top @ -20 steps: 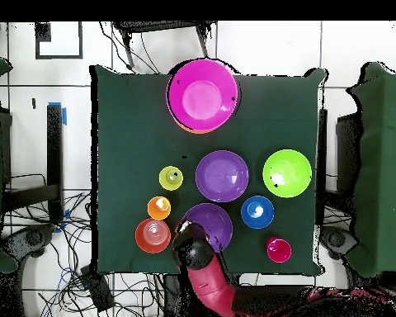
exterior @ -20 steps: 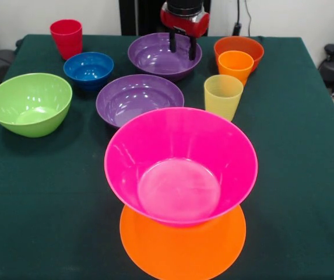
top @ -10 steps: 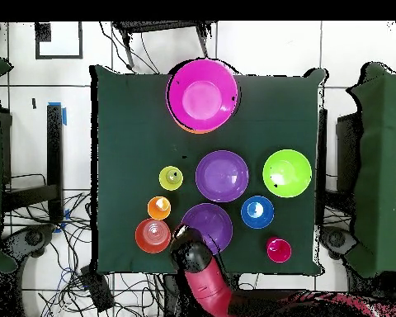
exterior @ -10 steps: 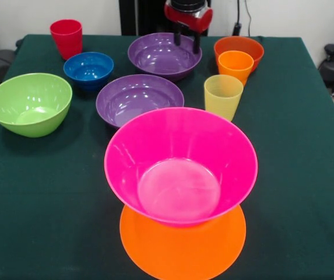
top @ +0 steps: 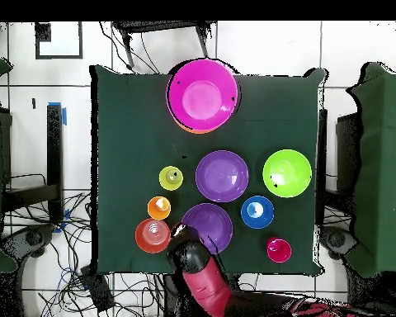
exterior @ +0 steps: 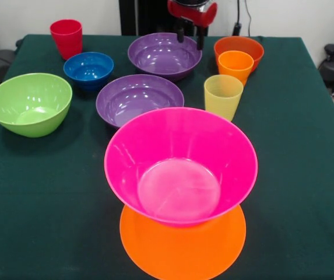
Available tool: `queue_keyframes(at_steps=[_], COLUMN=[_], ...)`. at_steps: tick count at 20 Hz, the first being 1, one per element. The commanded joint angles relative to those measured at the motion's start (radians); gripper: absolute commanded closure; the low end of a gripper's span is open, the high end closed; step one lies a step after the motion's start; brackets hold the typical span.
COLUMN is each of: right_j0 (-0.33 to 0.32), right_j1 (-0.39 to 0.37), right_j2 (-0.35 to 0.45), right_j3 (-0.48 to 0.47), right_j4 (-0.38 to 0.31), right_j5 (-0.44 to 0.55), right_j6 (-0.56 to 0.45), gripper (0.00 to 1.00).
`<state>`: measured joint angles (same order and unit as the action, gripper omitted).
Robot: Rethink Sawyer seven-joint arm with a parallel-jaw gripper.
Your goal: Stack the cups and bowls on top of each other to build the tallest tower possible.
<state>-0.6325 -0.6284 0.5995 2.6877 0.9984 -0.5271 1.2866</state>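
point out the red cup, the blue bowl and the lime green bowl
red cup (exterior: pixel 66 39), front view, its outer wall
blue bowl (exterior: pixel 88 67), front view, inner floor
lime green bowl (exterior: pixel 30 102), front view, inner wall

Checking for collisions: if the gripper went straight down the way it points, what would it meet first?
Probably the right rim of the farther purple bowl, below the gripper; depth is unclear, so it might be table instead.

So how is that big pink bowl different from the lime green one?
The glossy pink plastic bowl is clearly wider than the glossy lime green plastic bowl. The pink bowl rests on the flat orange piece of the stack, while the green bowl sits directly on the dark green tablecloth. The pink one has straighter flaring walls; the green is rounder. Both stand upright and empty.
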Motion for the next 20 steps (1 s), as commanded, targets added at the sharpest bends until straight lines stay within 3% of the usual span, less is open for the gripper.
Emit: queue_keyframes(at_steps=[1, 9, 12, 20], right_j0=[0.028, 0.028, 0.037, 0.079], right_j1=[0.053, 0.182, 0.193, 0.207], right_j2=[-0.053, -0.095, -0.108, -0.17], right_j3=[-0.205, -0.327, -0.342, -0.399], right_j4=[-0.088, -0.242, -0.281, -0.305], right_j5=[0.07, 0.05, 0.05, 0.083], right_j6=[0.243, 0.293, 0.325, 0.34], gripper=[0.0, 0.0, 0.0, 0.0])
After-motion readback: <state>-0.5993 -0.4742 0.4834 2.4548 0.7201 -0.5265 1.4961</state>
